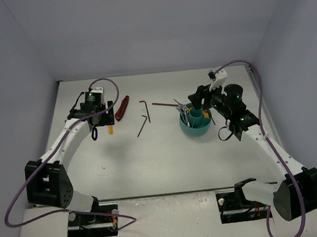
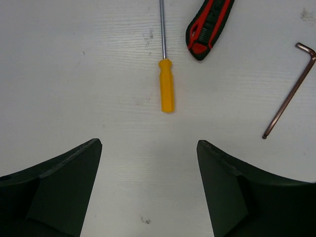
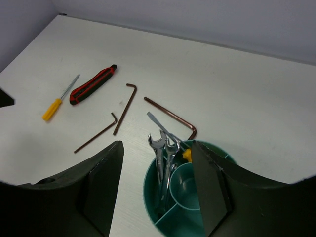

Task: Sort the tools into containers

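Left gripper (image 2: 148, 145) is seen spread wide, nothing held. The orange-handled screwdriver (image 2: 166, 91) lies on the table (image 2: 74, 74) just ahead, centred between the jaws, its long axis pointing away. Right gripper (image 3: 156, 148) is parted, empty, over the teal tub (image 3: 149, 197), farther off.

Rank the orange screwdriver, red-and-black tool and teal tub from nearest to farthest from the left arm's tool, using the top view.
1. Orange screwdriver, just beside the left tool, on its right.
2. Red-and-black tool, a little farther right, toward the back.
3. Teal tub, far off on the right side.
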Action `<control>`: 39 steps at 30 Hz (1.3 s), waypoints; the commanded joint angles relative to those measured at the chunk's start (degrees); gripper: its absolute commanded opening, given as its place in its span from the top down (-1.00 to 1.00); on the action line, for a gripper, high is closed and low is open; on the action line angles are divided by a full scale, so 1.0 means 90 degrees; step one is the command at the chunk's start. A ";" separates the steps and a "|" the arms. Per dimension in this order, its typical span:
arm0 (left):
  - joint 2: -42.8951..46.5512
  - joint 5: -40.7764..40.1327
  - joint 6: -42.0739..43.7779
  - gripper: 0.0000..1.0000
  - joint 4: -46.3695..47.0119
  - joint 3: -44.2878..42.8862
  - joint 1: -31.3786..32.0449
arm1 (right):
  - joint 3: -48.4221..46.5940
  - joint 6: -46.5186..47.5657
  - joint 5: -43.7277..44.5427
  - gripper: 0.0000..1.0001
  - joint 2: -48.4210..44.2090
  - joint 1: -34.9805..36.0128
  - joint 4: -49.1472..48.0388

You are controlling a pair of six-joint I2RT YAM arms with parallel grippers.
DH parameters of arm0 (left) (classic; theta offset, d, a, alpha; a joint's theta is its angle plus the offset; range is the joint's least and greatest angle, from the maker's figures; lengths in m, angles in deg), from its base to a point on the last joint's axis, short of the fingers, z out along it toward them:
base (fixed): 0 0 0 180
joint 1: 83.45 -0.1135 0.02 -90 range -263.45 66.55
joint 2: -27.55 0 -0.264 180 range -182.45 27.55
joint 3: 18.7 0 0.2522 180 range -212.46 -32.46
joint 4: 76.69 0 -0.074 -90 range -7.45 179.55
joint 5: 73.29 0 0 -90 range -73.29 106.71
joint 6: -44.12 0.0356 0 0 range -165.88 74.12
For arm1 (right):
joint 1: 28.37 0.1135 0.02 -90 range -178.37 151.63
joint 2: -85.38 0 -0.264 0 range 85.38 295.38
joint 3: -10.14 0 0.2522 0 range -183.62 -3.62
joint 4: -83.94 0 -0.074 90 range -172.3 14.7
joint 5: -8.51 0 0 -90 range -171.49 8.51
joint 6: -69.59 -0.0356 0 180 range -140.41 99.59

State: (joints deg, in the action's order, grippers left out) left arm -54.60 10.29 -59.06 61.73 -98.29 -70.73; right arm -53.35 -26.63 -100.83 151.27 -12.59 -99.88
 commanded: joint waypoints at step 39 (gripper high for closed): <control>-0.1393 0.0900 -0.0536 1.00 -0.0798 -0.1525 -0.0318 | 0.0884 -0.0591 -0.0628 -0.13 -0.0855 0.0174 0.0187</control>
State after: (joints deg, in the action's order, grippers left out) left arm -83.73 18.99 -62.88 53.99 -113.11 -74.15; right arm -43.12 -30.90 -103.63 144.73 -12.02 -94.83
